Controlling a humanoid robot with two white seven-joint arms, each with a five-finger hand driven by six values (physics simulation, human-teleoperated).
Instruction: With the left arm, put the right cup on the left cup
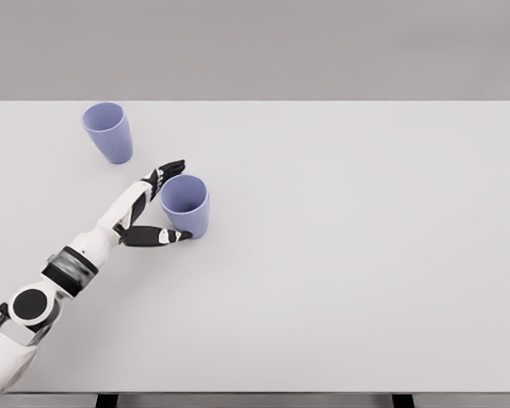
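On the white table [340,255], 2 blue cups stand upright and apart. At 11 o'clock from the right cup [185,204] is the left cup [108,131]. Left hand [150,206] brackets the right cup, fingers spread on its far side, thumb at its base; whether they press it is unclear. Its arm is cut off at 7 o'clock.

One view only: head camera, mounted high on the robot, looking forward and steeply down onto the white table [340,280]. Near edge and both front legs show at the bottom; the far edge meets a grey wall [255,47] above. Left arm [85,255] enters lower left. No second view shares the scene.
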